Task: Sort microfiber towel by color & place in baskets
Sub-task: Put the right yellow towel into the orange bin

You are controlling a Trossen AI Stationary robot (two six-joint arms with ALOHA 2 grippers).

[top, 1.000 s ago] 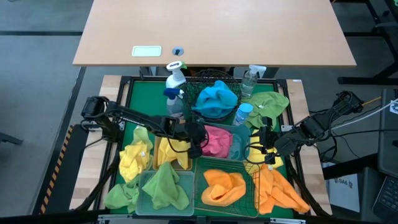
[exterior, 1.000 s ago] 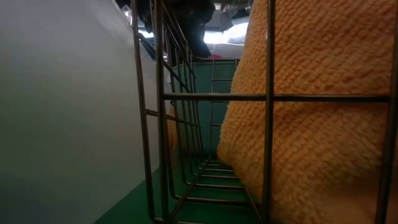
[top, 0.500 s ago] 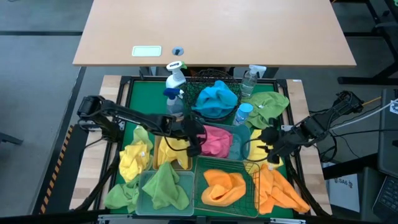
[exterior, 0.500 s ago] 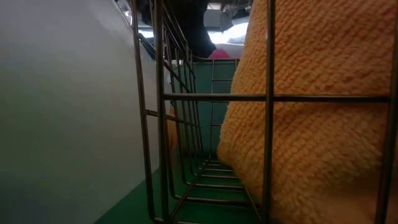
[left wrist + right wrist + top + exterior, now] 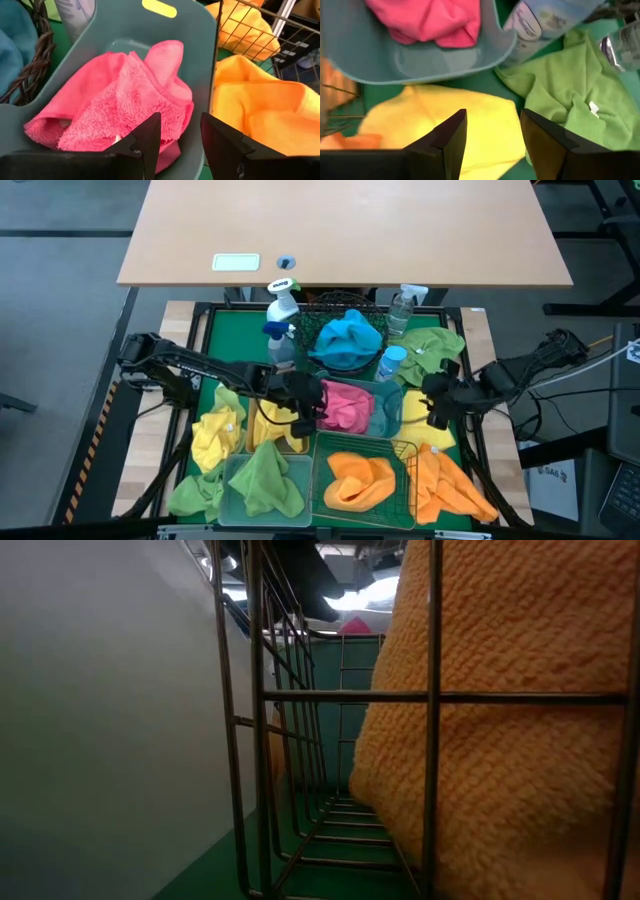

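My left gripper point(image 5: 308, 412) hangs over the near-left corner of the teal bin point(image 5: 385, 420), jaws apart w/ nothing between them. The pink towel point(image 5: 343, 405) lies crumpled in that bin, long axis running roughly left-right, a folded flap pointing up toward the far wall; wrist view shows it point(image 5: 120, 100) just past my fingertips point(image 5: 150, 135), not touching. Bin wall point(image 5: 200, 60) is close on one side, green wire basket point(image 5: 250, 30) right beside it, so little side room there.

My right gripper point(image 5: 437, 408) hovers at the right of the teal bin, jaws apart and empty, above a yellow towel point(image 5: 450, 120) lying flat on the green mat point(image 5: 505, 10); that towel's long axis runs along the bin's edge. A green towel point(image 5: 570, 95) lies rumpled just beside it, near a spray bottle point(image 5: 545, 22).

Rest of layout, from above:
- blue towel point(image 5: 347, 338) heaped in the black mesh basket point(image 5: 310, 315) at the far side
- orange towel point(image 5: 362, 478) in the green wire basket, more orange point(image 5: 450, 488) loose at its right
- green towel point(image 5: 265, 478) in the pale-green bin point(image 5: 232, 468) at near left
- yellow towel point(image 5: 275, 425) in the amber bin, under my left wrist
- loose yellow towel point(image 5: 215, 435) left of the bins

Mat is crowded; open room only at the far-left corner.
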